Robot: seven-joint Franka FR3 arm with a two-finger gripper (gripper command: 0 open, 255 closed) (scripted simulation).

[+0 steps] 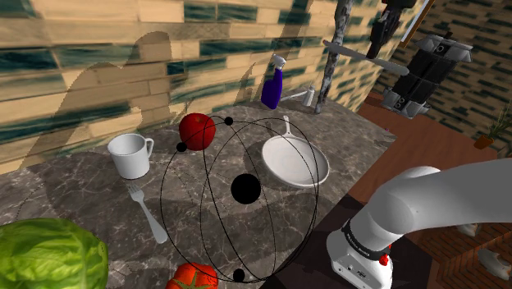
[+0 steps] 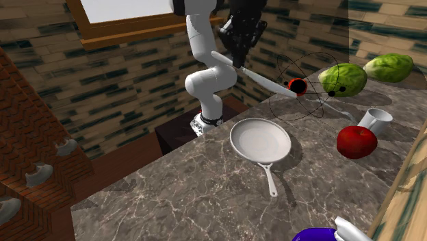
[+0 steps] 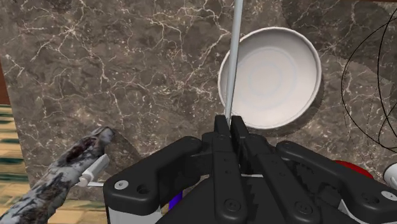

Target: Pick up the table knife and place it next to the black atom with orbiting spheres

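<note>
A grey table knife [image 1: 394, 66] hangs high above the far end of the marble counter [image 1: 82, 197], level, clasped near its middle by my black gripper [image 1: 375, 51]. From the wrist, the fingers [image 3: 221, 130] are shut on the knife [image 3: 236, 57], whose blade runs out past the rim of a white pan [image 3: 273, 76]. The black atom [image 1: 245, 188], thin wire rings with small black spheres, stands on the counter between the pan and a fork. In the second exterior view my gripper [image 2: 238, 63] holds the knife [image 2: 267, 79] high up and well away from the atom [image 2: 306, 85].
Around the atom lie the white pan [image 1: 294, 161], a red apple [image 1: 197, 130], a white mug [image 1: 130, 154], a fork [image 1: 146, 209], a green cabbage [image 1: 49, 254] and a tomato [image 1: 193, 277]. A blue spray bottle [image 1: 273, 82] and a mottled post [image 1: 332, 74] stand at the far end.
</note>
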